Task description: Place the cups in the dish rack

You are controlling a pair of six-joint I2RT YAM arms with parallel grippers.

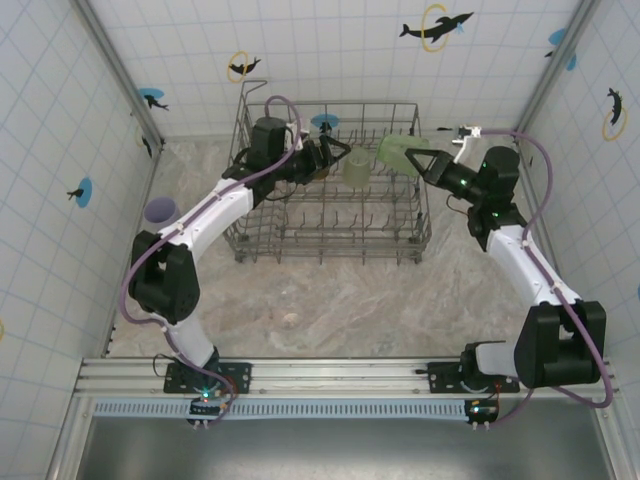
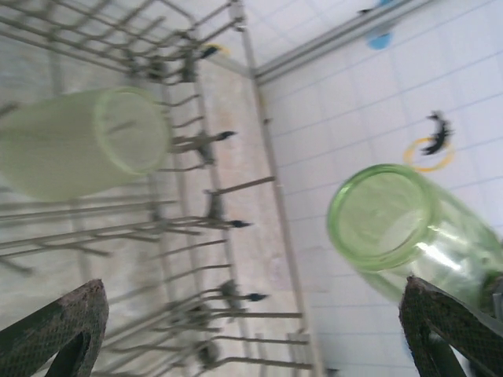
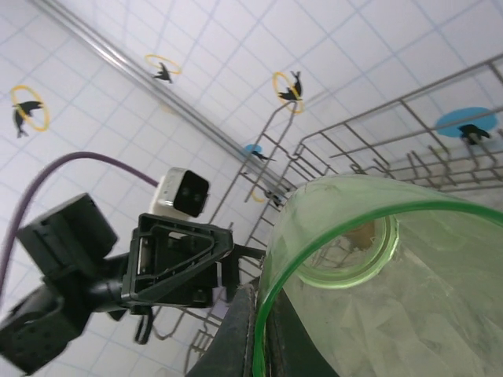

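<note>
The grey wire dish rack [image 1: 330, 240] stands at the back middle of the table. A pale green cup [image 1: 357, 170] stands among its tines, and the same pale cup [image 2: 86, 149] is in the left wrist view. My right gripper [image 1: 425, 160] is shut on the rim of a second green cup [image 1: 398, 152] and holds it tilted over the rack's right rear corner. In the right wrist view the fingers [image 3: 244, 338] pinch the wall of this green cup [image 3: 409, 298]. My left gripper [image 1: 335, 157] hangs open over the rack's rear, its fingers [image 2: 55, 334] wide apart with nothing between them.
A lavender cup [image 1: 160, 211] stands on the table by the left wall, outside the rack. Tiled walls close in the left, back and right. The held green cup [image 2: 393, 220] hangs close to the right of my left gripper. Marbled table shows in front of the rack.
</note>
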